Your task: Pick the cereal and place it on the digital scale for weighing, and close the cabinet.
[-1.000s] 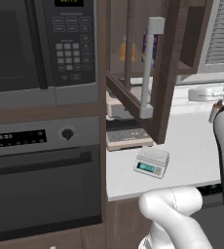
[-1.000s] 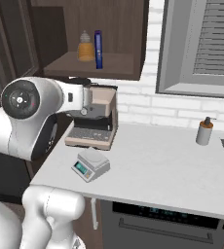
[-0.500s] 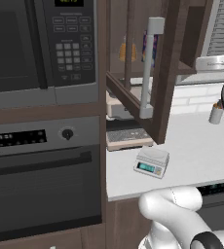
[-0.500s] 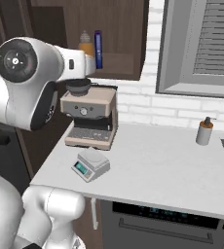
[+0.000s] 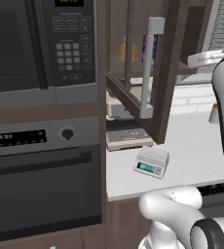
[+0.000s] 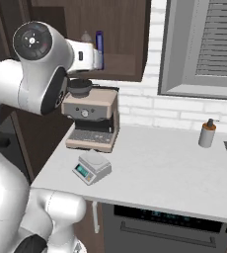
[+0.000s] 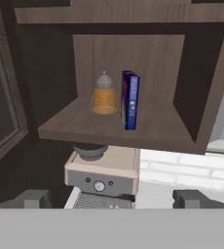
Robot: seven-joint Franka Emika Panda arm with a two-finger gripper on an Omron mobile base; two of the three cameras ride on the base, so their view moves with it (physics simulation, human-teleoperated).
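The cereal (image 7: 130,99) is a slim dark blue box standing upright on the open cabinet's shelf (image 7: 148,127), right of an orange bottle (image 7: 104,94). My gripper (image 7: 112,200) is open and empty, level with the shelf and a short way in front of it, facing the box. From the right base view the hand (image 6: 88,54) is just left of the cereal (image 6: 99,42). The cabinet (image 5: 170,73) door stands open with its silver bar handle (image 5: 150,68) out over the counter. The digital scale (image 6: 92,166) (image 5: 152,162) sits bare near the counter's front edge.
A beige coffee machine (image 6: 92,121) stands under the cabinet, just behind the scale. A soap dispenser (image 6: 208,133) is at the counter's far right below a shuttered window (image 6: 204,49). The microwave (image 5: 41,44) and oven (image 5: 41,170) fill the wall to the left.
The arm has swung upward, lifting the hand from coffee-machine height to the level of the cabinet shelf, in front of the cereal. The jaws stayed open.
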